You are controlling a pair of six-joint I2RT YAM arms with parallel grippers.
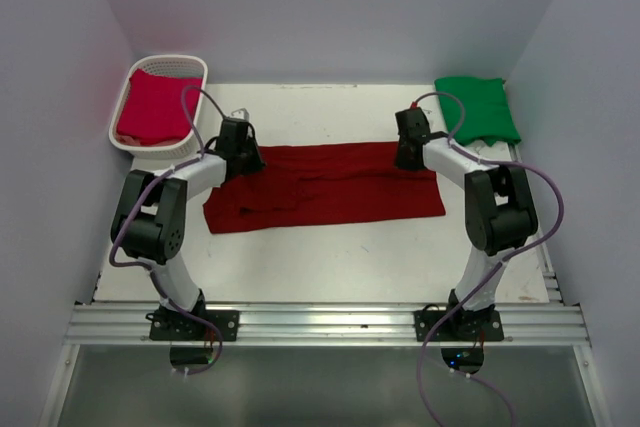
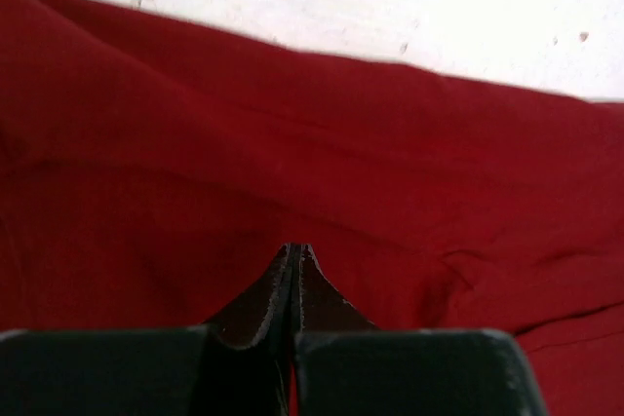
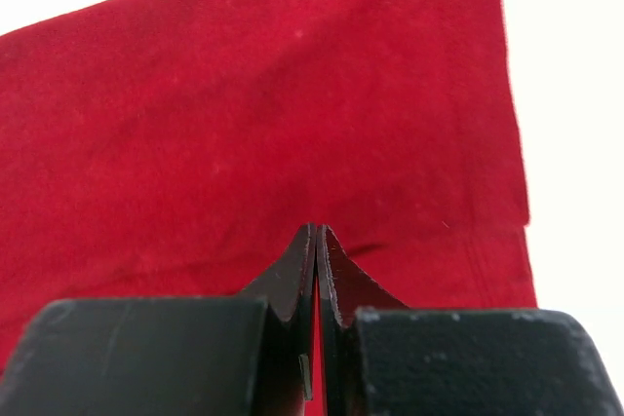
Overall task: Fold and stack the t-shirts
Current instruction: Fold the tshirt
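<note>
The dark maroon t-shirt lies flat across the middle of the table as a wide folded band. My left gripper is at its far left corner and my right gripper is at its far right corner. In the left wrist view the jaws are shut with the maroon cloth round the tips. In the right wrist view the jaws are shut on the cloth near its side edge. The green t-shirt lies folded at the far right. The crimson t-shirt lies in the basket.
The white lattice basket stands at the far left corner. Lilac walls close in the table on the left, back and right. An aluminium rail runs along the near edge by the arm bases.
</note>
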